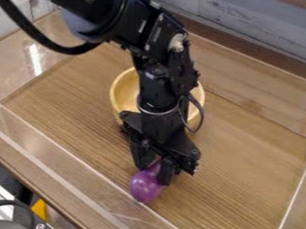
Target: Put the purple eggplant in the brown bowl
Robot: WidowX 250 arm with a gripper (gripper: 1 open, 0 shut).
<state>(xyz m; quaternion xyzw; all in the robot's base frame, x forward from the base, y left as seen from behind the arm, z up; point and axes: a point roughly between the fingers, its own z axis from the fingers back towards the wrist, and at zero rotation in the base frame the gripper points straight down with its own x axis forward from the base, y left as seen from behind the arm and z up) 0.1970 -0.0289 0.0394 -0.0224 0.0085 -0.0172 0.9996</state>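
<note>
Status: transfer not complete. The purple eggplant (145, 187) lies on the wooden tabletop (262, 150) near its front edge, outside the brown bowl (124, 87), which stands well apart from it, farther back and partly hidden behind the arm.

Pincer (160, 173): pointed straight down, directly over the upper end of the eggplant. The black fingers reach to the top of the fruit and appear to flank it, but the housing hides the contact zone. Whether the jaws stand apart, are closing, or are clamped on the eggplant cannot be told from this view. The lower part of the eggplant appears to rest on the tabletop, so by judgement no lift has begun.

Done, as far as visible:
- Pincer brought down to the eggplant.

Remaining, by judgement:
- Secure a firm hold on the eggplant; its glossy, rounded body may slip or roll out from between the fingers.
- Raise it clear of the tabletop, high enough to pass over the thick bowl wall.
- Carry it back to a position above the bowl opening.
- Release it inside the bowl and withdraw

The visible part of the bowl interior shows no contents; the rest is hidden by the arm
</note>
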